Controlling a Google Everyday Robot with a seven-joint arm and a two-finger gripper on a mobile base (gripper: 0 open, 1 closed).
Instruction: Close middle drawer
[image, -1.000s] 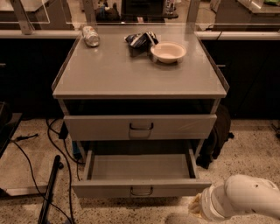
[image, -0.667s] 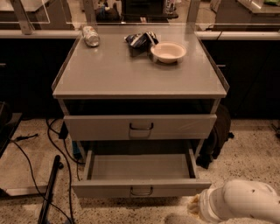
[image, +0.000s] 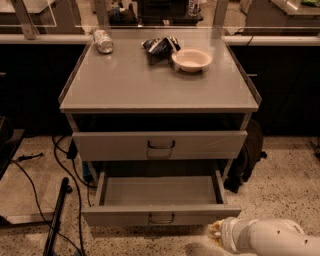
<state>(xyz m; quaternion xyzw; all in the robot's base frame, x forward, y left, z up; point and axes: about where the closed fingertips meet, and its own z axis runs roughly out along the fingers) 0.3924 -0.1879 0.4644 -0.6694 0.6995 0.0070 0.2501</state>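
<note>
Grey metal makes up the middle drawer (image: 160, 192), which stands pulled far out of the cabinet, up and to the left of the gripper (image: 216, 234). Its low front panel carries a small U-shaped handle (image: 161, 218) at the centre, to the left of the gripper and a little above it. The right end of that panel lies just above the gripper; whether the two touch cannot be told. The inside of the drawer shows only a bare floor.

The gripper sits low at the right of the camera view, at the end of a white arm (image: 272, 240) that comes in from the bottom right corner. Only its pale yellowish tip shows, pointing left, and I cannot tell whether it is open or closed.

Higher above the gripper is the top drawer (image: 110, 146), with a taller front panel and its own handle (image: 161, 145); it stands out slightly from the cabinet frame, with a dark gap over it. Above that is the flat cabinet top (image: 150, 85). On its far edge, well away from the gripper, rest a white bowl (image: 192, 59), a crumpled dark bag (image: 159, 46) just left of the bowl, and a can (image: 104, 41) lying on its side at the far left corner.

A dark backpack (image: 247, 160) leans by the cabinet's right side, above the gripper. Far to the left, black cables (image: 70, 170) trail over the speckled floor (image: 290, 190).
</note>
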